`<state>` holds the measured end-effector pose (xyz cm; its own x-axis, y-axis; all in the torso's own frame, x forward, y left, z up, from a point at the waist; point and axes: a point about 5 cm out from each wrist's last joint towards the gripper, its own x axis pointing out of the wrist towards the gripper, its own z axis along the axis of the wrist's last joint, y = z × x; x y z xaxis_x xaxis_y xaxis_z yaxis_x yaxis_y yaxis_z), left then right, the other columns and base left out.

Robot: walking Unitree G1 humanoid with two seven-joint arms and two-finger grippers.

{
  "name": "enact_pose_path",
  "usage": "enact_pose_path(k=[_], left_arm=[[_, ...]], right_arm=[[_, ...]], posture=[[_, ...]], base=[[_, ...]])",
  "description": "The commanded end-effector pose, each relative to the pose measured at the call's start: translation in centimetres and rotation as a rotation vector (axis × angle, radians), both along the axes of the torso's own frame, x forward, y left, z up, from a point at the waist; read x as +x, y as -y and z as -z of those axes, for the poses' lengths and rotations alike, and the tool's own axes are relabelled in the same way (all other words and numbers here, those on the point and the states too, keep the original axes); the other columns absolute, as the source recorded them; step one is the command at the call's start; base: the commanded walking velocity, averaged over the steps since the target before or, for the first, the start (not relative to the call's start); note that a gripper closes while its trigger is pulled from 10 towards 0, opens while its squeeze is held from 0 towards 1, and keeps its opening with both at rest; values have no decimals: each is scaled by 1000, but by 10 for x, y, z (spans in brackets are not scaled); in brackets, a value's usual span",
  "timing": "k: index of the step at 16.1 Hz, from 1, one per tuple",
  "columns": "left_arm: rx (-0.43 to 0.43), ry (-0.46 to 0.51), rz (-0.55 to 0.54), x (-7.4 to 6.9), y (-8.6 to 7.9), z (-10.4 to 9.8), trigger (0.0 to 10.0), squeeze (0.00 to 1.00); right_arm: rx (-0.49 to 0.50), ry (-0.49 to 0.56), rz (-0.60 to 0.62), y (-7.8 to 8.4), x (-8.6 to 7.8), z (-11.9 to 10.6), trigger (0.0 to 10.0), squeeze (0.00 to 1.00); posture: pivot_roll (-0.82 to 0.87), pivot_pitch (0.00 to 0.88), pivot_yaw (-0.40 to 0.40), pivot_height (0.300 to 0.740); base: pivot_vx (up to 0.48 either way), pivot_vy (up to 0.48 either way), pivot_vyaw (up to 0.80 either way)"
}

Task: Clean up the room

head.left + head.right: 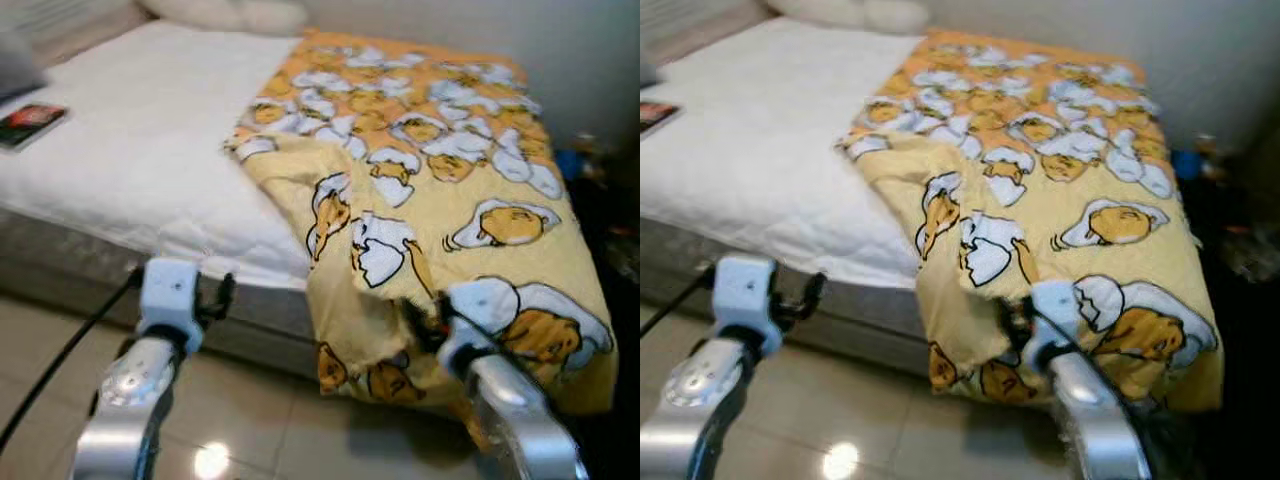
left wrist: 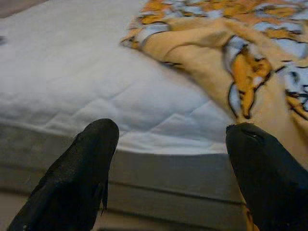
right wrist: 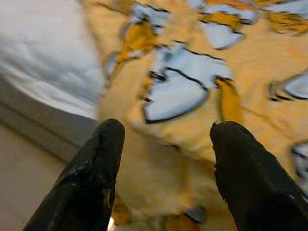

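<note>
The blanket (image 1: 440,170) is soft printed cloth — the mattress (image 1: 150,150) quilted, matt white fabric. Glossy floor tiles (image 1: 250,430) reflect light.

Colours, bed area.
Blanket (image 1: 440,170): yellow, white-and-orange egg cartoon print. Mattress (image 1: 150,150): white, quilted. My fingers (image 2: 82,178): black. Floor (image 1: 250,420): beige tile.

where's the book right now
The small dark book with a red cover lies flat on the white quilted mattress at the far left of the left eye view, well away from the yellow cartoon-print blanket.
</note>
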<state>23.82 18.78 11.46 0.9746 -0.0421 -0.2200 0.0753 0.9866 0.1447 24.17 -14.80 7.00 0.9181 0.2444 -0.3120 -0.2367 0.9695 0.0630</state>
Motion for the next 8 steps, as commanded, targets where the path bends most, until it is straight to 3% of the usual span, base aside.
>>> enact_pose_path(k=[1, 8], left_arm=[[-2, 0, 27, 2, 7, -2, 10000, 0], [-3, 0, 26, 3, 5, -2, 10000, 0]], right_arm=[[9, -2, 24, 9, -1, -1, 10000, 0], [29, -28, 74, 15, -2, 2, 10000, 0]], posture=[[-90, 0, -30, 740], [-91, 0, -29, 740]], base=[[0, 0, 0], [0, 0, 0]])
